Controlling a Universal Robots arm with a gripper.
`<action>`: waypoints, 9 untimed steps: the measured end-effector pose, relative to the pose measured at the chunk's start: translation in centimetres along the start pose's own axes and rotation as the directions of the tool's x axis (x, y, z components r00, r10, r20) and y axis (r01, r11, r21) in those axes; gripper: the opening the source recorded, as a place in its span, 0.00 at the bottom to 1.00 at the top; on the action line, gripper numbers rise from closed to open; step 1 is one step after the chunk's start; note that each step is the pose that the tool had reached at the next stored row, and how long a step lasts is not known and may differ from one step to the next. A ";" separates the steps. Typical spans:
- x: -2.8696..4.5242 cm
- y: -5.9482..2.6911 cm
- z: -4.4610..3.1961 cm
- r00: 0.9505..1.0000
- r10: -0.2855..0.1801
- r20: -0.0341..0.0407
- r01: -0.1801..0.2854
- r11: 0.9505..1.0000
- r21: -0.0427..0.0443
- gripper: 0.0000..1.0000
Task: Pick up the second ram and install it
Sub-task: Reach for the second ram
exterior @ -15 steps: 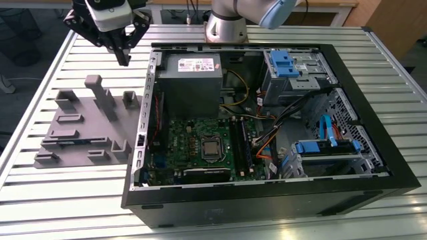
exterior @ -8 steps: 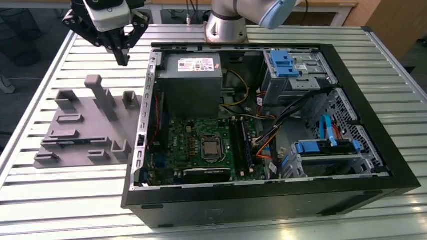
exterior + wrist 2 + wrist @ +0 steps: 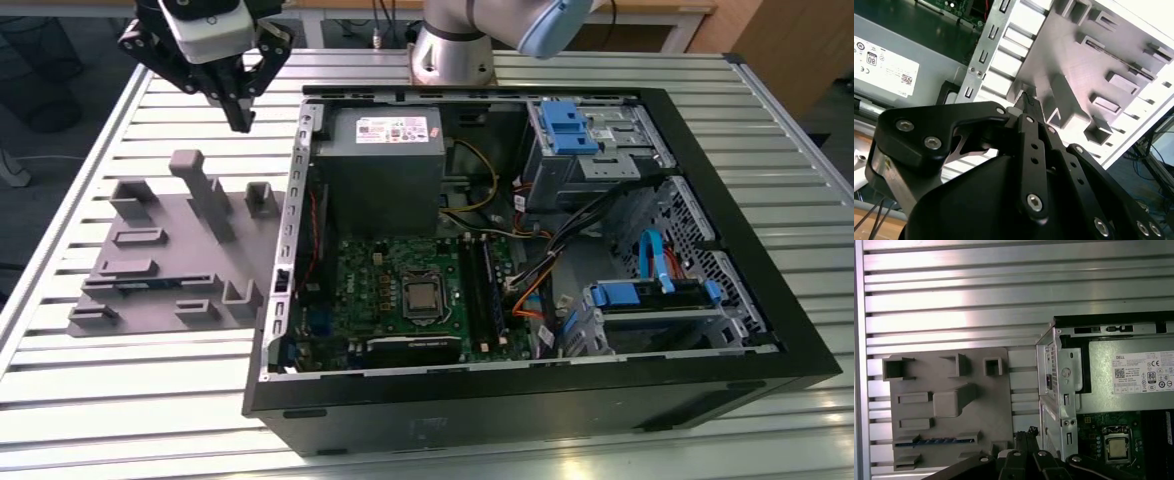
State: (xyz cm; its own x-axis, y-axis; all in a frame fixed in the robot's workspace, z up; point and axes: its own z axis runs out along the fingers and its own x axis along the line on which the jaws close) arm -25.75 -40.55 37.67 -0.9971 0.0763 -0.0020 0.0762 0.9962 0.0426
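**One ram unpicked, approach under way**

The second ram (image 3: 934,441) lay slotted in the grey tray (image 3: 989,390). The hand (image 3: 242,122) hung above the tabletop (image 3: 80,130) near the computer case (image 3: 534,405), closed on nothing. Pickup, I judged, would need it opened and squared to the stick's thin edge.

surface: slatted metal table (image 3: 134,400) | on it: grey moulded tray (image 3: 180,265) | beside tray: open computer case (image 3: 534,405)

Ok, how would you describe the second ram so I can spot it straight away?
Find the open computer case; beside it, on the exterior view's left, sits a grey moulded tray. In the first wrist view, the second ram is the thin strip in a long slot on that tray, the only blue-green thing among grey blocks.
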 end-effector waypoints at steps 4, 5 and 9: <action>1.01 -0.38 0.06 1.000 0.000 0.000 0.000 1.000 0.000 0.11; 1.11 -0.58 0.09 1.000 0.000 0.000 0.000 1.000 0.000 0.11; 1.65 -1.37 0.19 1.000 0.000 0.000 0.000 1.000 0.000 0.11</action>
State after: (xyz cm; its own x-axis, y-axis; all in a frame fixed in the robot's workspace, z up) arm -27.50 -41.77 37.42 -0.9971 0.0764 -0.0019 0.0763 0.9962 0.0426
